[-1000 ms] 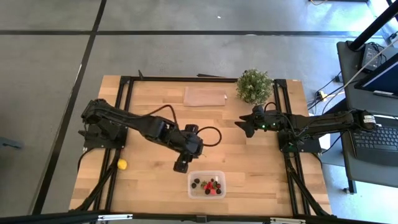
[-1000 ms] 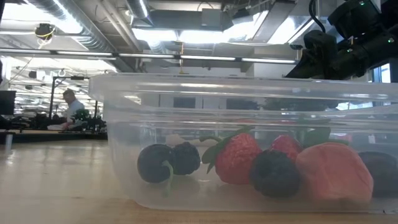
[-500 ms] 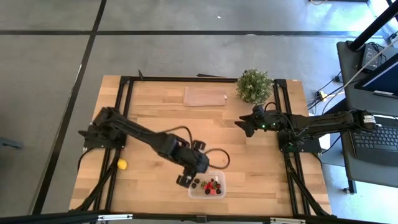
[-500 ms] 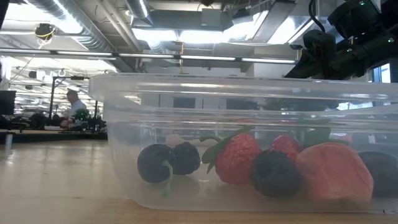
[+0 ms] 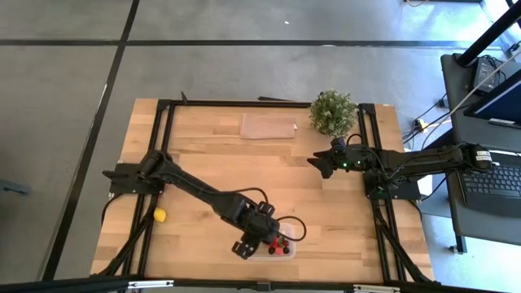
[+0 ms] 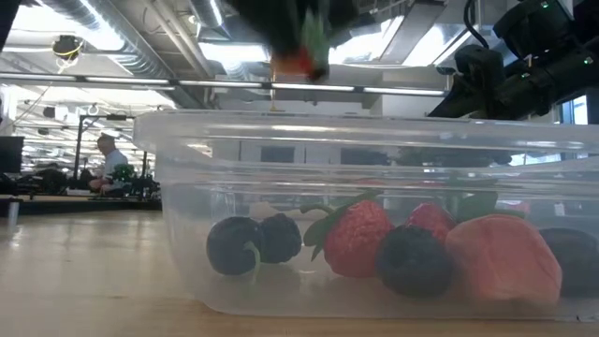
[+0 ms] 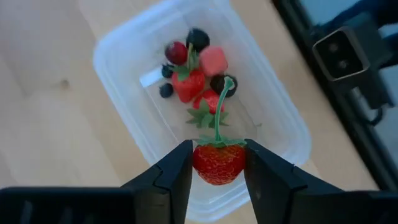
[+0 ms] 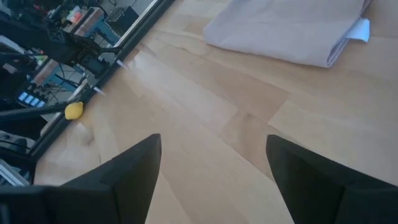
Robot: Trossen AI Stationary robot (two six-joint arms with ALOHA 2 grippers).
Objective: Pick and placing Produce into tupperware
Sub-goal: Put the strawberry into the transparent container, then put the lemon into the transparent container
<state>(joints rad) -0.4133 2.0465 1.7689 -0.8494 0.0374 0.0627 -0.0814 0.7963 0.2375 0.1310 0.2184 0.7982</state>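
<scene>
A: What is nearest the front edge?
B: The clear tub (image 5: 273, 243); strawberries (image 6: 358, 236) and dark berries (image 6: 234, 245) lie in it; the left gripper (image 7: 217, 169) hangs just above it, clenched on a red strawberry (image 7: 218, 163) by its sides, green stem up.
A: And farther back?
B: A yellow lemon (image 5: 160, 215) sits near the left rail, well apart from the tub; the right gripper (image 5: 316, 164) waits mid-table, fingers spread and holding nothing; beyond it a flat sheet (image 5: 269, 126) lies beside a potted plant (image 5: 332, 112).
</scene>
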